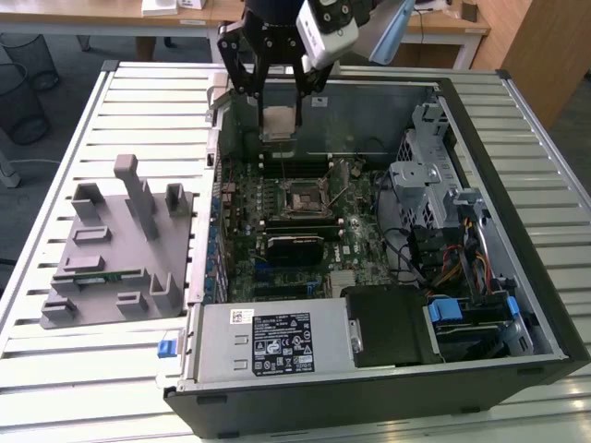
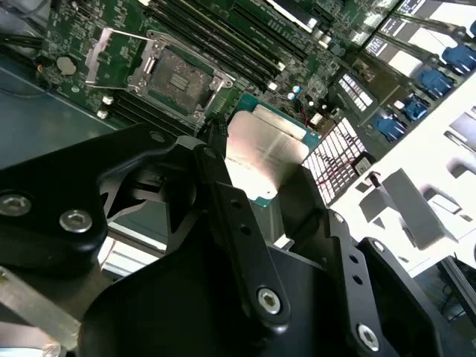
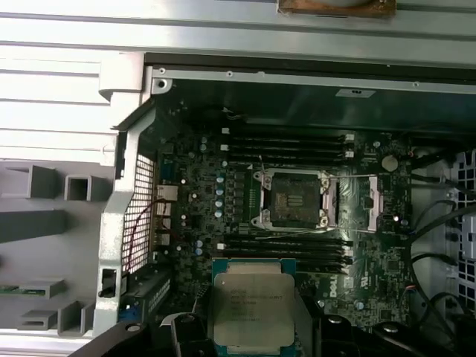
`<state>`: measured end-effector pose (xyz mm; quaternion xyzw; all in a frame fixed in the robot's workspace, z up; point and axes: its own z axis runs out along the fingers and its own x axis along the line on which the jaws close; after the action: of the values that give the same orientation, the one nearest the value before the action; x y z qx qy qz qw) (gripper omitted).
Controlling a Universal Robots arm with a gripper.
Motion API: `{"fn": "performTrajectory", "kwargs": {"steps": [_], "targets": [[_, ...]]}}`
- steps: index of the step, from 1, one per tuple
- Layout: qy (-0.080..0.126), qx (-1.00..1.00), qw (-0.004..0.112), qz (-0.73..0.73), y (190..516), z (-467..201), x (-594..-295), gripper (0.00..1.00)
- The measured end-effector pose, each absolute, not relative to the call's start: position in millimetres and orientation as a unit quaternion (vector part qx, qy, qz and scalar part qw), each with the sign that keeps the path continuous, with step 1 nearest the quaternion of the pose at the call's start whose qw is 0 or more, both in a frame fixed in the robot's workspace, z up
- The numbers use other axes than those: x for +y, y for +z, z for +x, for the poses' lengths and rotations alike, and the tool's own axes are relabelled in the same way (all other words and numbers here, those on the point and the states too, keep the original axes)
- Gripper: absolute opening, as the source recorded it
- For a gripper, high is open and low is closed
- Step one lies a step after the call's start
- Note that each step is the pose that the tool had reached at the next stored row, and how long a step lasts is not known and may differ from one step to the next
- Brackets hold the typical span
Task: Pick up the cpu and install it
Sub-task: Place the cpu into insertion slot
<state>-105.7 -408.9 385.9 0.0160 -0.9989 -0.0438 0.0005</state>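
Note:
My gripper (image 1: 279, 113) hangs above the far edge of the open computer case (image 1: 369, 406), shut on the cpu (image 1: 280, 122). In both wrist views the cpu (image 2: 264, 152) (image 3: 251, 305) is a flat square chip with a silver top and a thin green rim, clamped by its edges between the black fingers (image 2: 230, 208). The motherboard socket (image 1: 305, 198) lies open below and nearer the case's middle, its metal frame swung back (image 3: 291, 198) (image 2: 175, 74). The cpu is in the air, well clear of the socket.
A grey fixture (image 1: 120, 249) with upright blocks and a green memory stick (image 1: 92, 274) sits on the slatted table (image 1: 55, 369) at the exterior view's left. Inside the case are the power supply (image 1: 268, 341), a drive cage (image 1: 462, 314) with cables, and memory slots (image 3: 286, 145) beside the socket.

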Motion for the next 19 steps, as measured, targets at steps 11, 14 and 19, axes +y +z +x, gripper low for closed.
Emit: {"fn": "performTrajectory", "kwargs": {"steps": [11, 14, 19], "targets": [[-0.044, -0.999, 0.0, 0.015, 385.8, -85.2, -408.9, 0.53], [-0.044, -0.999, 0.0, 0.011, 385.8, -81.4, -408.4, 0.53], [-0.044, -0.999, -0.001, -0.003, 385.6, -78.6, -406.7, 0.53]]}}
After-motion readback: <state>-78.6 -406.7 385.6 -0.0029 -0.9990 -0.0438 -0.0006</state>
